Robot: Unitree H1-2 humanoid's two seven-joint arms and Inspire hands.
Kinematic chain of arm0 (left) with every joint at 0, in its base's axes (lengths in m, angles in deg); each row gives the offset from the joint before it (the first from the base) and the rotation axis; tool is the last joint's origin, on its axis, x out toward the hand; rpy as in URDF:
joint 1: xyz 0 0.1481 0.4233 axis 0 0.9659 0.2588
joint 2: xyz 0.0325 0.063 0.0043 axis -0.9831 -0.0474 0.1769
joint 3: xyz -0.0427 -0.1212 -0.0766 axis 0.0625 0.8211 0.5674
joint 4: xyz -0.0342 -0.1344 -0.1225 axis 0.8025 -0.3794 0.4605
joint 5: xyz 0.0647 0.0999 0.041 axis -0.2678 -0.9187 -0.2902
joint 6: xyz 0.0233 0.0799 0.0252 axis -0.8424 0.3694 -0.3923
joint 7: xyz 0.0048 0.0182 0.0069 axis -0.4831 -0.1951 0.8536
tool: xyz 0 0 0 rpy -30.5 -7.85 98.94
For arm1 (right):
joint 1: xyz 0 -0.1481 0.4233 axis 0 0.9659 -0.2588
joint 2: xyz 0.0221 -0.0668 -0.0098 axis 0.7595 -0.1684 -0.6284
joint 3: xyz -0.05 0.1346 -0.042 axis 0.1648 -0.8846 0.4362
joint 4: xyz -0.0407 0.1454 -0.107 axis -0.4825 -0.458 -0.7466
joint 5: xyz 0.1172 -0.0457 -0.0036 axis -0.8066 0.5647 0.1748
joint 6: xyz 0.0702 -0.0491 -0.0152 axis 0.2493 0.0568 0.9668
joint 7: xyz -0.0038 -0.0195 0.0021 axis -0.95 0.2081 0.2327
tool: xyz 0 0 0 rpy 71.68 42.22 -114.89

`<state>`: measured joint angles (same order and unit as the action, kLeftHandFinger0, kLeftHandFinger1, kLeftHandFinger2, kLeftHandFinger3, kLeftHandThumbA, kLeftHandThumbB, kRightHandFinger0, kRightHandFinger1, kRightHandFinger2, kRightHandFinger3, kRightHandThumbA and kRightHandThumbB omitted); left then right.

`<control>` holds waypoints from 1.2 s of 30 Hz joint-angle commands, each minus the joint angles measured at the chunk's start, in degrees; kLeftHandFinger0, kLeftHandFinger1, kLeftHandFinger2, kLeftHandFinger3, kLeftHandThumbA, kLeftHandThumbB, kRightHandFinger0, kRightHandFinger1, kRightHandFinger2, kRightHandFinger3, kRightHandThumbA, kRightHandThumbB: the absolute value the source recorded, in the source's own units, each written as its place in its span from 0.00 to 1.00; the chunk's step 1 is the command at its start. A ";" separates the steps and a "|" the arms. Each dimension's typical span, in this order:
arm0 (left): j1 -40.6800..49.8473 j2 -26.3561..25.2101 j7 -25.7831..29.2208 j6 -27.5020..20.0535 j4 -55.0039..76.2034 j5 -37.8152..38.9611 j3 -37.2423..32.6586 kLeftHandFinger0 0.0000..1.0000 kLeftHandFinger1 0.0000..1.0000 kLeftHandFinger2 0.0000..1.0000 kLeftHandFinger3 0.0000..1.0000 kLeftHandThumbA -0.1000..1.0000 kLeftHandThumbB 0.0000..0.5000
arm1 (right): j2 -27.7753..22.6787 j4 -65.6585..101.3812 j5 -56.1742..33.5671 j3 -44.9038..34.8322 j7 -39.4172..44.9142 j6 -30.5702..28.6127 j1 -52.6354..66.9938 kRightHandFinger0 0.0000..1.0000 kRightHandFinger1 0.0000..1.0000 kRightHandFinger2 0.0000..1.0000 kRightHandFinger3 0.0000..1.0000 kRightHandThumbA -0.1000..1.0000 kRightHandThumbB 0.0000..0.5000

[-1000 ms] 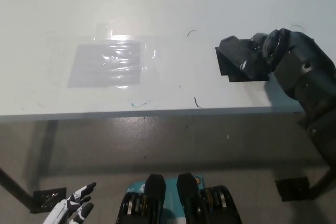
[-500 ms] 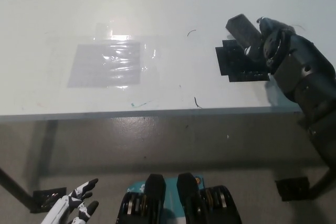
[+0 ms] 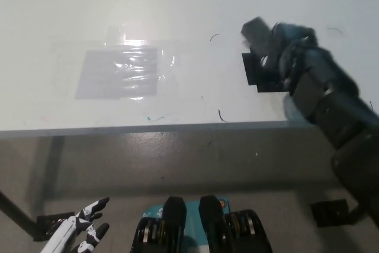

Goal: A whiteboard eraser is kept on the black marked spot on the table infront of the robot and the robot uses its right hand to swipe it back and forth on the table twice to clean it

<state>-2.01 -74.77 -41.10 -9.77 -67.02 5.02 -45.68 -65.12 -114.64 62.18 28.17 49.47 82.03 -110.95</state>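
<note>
I am looking down at the big white table point(image 3: 177, 4). It is the biggest thing here, and I am using the black marked spot point(image 3: 260, 75) on it as my landmark.

To the left of the black marked spot, well apart from it, a shiny clear patch point(image 3: 121, 72) is lying flat on the table. A few small pen squiggles are sitting between the patch and the spot.

My black right arm is reaching in from the lower right, and my right robot hand point(image 3: 290, 48) is hanging over the black marked spot, covering part of it. My right robot hand is closed around the eraser point(image 3: 256, 29). The eraser is a dark grey block. It is sticking out of my hand toward the far left, just past the far edge of the black marked spot. Its long side is tilting. I cannot tell if it is touching the table or floating a little above it.

My white left robot hand point(image 3: 80, 235) is resting far below the spot, under the table edge, with its fingers apart and holding nothing. So my right robot hand is the one doing the job.

I think the next swipe needs the eraser pressed flat on the table.
</note>
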 commanded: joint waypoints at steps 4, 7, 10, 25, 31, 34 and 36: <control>-0.54 -1.45 -0.86 0.20 1.68 -0.50 -0.18 1.00 1.00 1.00 1.00 0.80 0.96 | 2.44 0.51 5.49 5.04 -0.22 -2.50 1.93 0.07 0.18 0.43 1.00 0.00 0.53; -0.53 -1.34 -0.83 0.15 1.49 -0.47 -0.29 1.00 1.00 1.00 1.00 0.80 0.96 | 3.05 0.39 6.08 5.97 -0.44 -2.92 3.72 0.10 0.24 0.47 0.98 0.00 0.54; 0.15 -1.42 -0.85 0.65 1.86 -0.30 -0.27 1.00 1.00 1.00 1.00 0.79 0.97 | 3.59 0.32 6.63 6.45 0.07 -3.02 5.10 0.27 0.42 0.61 0.98 0.00 0.50; 3.09 -0.85 -0.49 -0.80 -0.11 -0.62 -1.17 1.00 1.00 1.00 1.00 0.76 1.00 | 12.73 2.10 5.13 3.47 -0.41 -6.46 5.55 0.28 0.42 0.58 0.87 0.00 0.48; 2.04 -0.92 -0.19 -0.88 -1.12 -1.56 -1.30 1.00 1.00 1.00 1.00 0.76 0.97 | 19.01 2.21 4.77 2.18 1.72 -3.91 1.34 0.27 0.39 0.55 1.00 0.00 0.41; 1.97 -0.81 -0.27 -1.02 -1.22 -1.57 -1.39 1.00 1.00 1.00 1.00 0.75 0.99 | 19.61 2.70 4.86 1.62 1.71 -3.52 0.67 0.24 0.38 0.56 0.97 0.00 0.43; 2.02 -0.86 -0.27 -1.24 -1.21 -1.74 -1.41 1.00 1.00 1.00 1.00 0.76 0.99 | 18.73 2.69 4.91 1.36 1.68 -4.39 0.94 0.14 0.28 0.46 0.94 0.00 0.42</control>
<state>0.00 -74.96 -41.11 -9.21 -68.80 3.92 -47.03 -47.15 -112.56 68.26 30.65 46.63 79.86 -109.41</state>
